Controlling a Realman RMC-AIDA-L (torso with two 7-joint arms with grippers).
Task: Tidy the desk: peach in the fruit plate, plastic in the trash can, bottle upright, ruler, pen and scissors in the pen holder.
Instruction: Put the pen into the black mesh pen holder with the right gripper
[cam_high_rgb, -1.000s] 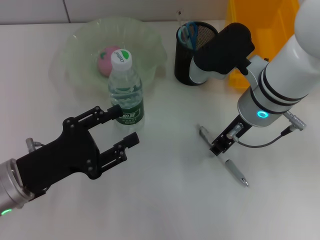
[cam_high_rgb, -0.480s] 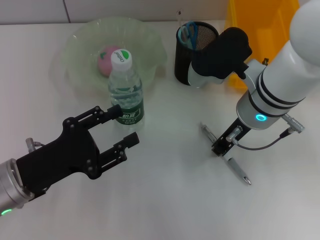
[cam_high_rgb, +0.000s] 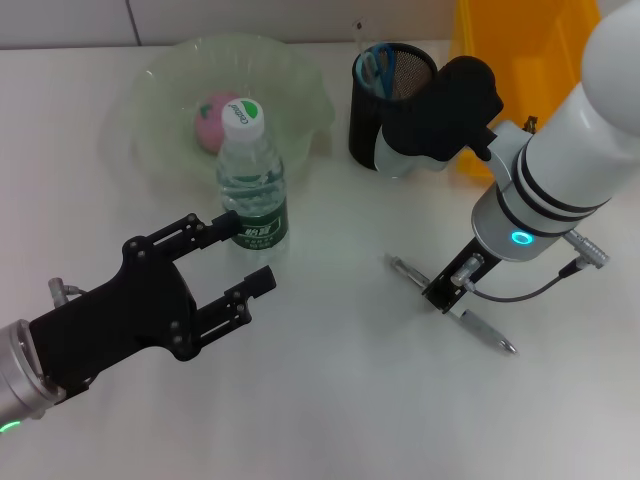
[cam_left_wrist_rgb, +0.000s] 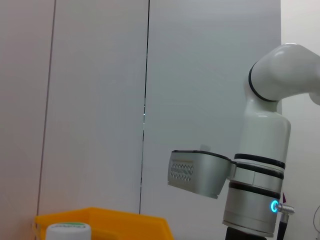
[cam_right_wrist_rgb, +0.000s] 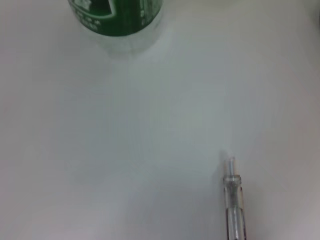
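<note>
Black and spread wide with nothing between its fingers, the left gripper hovers just short of the upright bottle, which stands at its fingertips. Beyond the bottle sits the fruit plate with the peach inside. Off to its side, the right gripper is down over the pen on the white desk; whether its fingers have closed I cannot tell. Past it stands the pen holder with the scissors in it.
</note>
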